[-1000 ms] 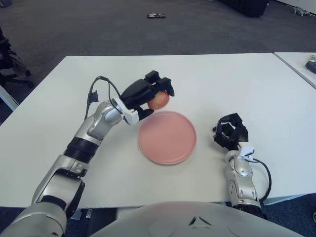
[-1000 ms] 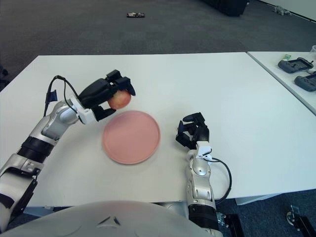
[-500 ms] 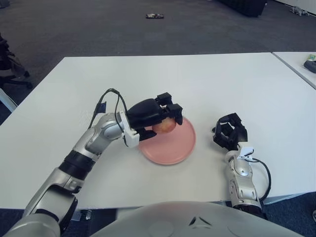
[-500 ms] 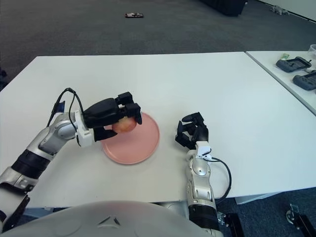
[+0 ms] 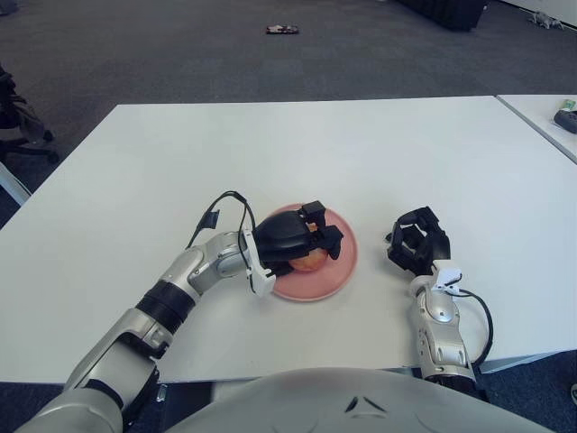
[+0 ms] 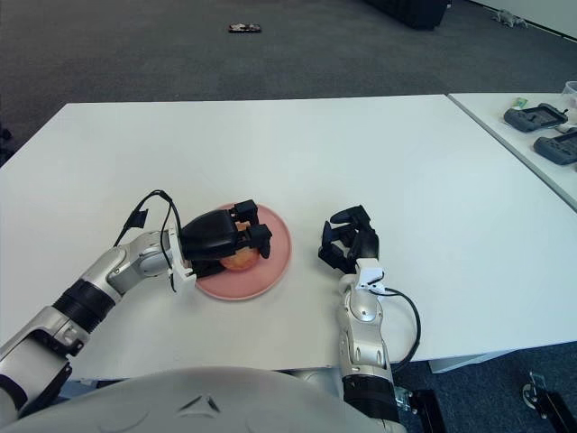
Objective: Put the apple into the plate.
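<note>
A pink round plate [image 5: 338, 262] lies on the white table [image 5: 297, 135] in front of me. My left hand [image 5: 302, 242] is low over the plate, fingers curled around a red-yellow apple [image 5: 311, 262] that sits at or just above the plate's surface. The hand hides most of the apple. In the right eye view the apple [image 6: 240, 261] peeks out below the fingers. My right hand [image 5: 417, 244] hovers above the table right of the plate, fingers curled and empty.
A second white table [image 6: 532, 144] at the right holds dark devices [image 6: 541, 117]. A small dark object [image 5: 283, 29] lies on the carpet beyond the table.
My left hand has carried the apple from behind the plate forward and down onto the plate's middle. My right hand has not moved.
</note>
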Available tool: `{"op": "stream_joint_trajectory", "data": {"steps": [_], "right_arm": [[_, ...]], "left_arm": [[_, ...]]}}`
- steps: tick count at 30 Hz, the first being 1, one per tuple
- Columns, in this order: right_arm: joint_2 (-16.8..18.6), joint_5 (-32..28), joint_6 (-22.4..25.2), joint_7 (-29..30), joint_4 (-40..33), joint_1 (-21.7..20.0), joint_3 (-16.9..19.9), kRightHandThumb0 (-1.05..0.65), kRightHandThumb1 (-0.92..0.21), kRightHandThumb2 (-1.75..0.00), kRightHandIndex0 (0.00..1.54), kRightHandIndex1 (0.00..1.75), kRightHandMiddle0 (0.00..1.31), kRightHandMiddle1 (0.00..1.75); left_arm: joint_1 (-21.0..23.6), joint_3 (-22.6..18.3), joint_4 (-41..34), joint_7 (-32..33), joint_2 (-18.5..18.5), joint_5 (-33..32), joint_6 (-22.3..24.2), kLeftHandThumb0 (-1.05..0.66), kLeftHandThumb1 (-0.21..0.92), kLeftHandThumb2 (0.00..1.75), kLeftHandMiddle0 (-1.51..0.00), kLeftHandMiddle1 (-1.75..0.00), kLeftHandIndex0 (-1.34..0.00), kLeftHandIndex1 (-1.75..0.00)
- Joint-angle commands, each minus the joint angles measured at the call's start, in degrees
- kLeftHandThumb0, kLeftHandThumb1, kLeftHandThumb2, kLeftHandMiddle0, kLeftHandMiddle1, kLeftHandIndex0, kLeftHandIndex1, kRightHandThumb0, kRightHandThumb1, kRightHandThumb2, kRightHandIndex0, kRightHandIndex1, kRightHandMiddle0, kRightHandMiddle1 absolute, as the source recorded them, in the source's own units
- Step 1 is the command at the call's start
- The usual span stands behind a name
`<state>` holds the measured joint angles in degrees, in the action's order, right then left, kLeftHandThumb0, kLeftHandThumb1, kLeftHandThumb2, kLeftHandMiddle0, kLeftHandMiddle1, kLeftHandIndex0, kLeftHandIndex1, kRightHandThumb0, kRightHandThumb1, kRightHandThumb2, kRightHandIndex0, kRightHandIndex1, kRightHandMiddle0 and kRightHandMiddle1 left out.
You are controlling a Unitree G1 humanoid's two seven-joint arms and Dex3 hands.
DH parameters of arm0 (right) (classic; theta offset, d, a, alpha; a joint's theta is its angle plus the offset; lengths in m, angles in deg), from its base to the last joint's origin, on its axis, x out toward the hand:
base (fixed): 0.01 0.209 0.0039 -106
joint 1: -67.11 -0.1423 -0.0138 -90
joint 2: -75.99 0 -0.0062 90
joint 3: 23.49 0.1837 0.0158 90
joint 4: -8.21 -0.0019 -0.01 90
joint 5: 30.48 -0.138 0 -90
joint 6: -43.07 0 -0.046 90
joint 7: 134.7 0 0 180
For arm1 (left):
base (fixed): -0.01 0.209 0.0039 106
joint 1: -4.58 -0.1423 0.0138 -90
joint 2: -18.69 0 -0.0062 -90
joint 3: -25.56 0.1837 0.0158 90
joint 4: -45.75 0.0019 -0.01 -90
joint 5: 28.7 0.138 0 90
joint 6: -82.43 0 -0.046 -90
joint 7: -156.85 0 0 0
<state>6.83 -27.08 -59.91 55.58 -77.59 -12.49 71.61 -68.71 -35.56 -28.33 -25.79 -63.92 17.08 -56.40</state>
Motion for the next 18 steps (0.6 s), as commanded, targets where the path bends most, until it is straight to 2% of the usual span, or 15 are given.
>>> {"op": "stream_joint_trajectory", "data": {"steps": [1, 6, 10, 13, 18], "right_arm": [[0.0, -0.5, 1.4, 0.1, -0.5, 0.5, 0.3, -0.41, -0.53, -1.06, 0.62, 1.46, 0.44, 1.75], [0.0, -1.0, -0.3, -0.1, 0.4, 0.4, 0.5, -0.41, -0.54, -1.05, 0.63, 1.47, 0.44, 1.75], [0.0, -1.3, -1.1, -0.4, 0.6, 0.3, 0.4, -0.41, -0.54, -1.05, 0.63, 1.46, 0.44, 1.75], [0.0, -0.9, 0.3, 0.0, 0.1, 0.3, 0.3, -0.41, -0.53, -1.05, 0.62, 1.46, 0.44, 1.75], [-0.1, -0.6, 1.7, 0.1, -0.5, 0.5, 0.3, -0.41, -0.54, -1.05, 0.62, 1.46, 0.44, 1.75]], "left_arm": [[0.3, 1.4, 3.2, 4.2, 0.7, 4.0, -1.0, 0.0, 0.01, 1.66, -0.88, -1.68, -0.6, -1.75], [1.8, 2.9, 5.8, 7.5, 0.8, 6.5, -1.6, 0.0, 0.02, 1.66, -0.86, -1.71, -0.59, -1.75], [3.6, 4.3, 7.5, 7.7, 0.8, 7.0, -2.1, 0.0, 0.03, 1.65, -0.85, -1.71, -0.58, -1.75], [4.5, 5.1, 9.1, 6.5, 0.7, 5.9, -2.0, 0.0, 0.04, 1.64, -0.83, -1.73, -0.57, -1.75], [4.8, 5.8, 10.0, 6.2, 0.7, 4.9, -1.6, 0.0, -0.04, 1.72, -0.89, -1.74, -0.64, -1.74]]}}
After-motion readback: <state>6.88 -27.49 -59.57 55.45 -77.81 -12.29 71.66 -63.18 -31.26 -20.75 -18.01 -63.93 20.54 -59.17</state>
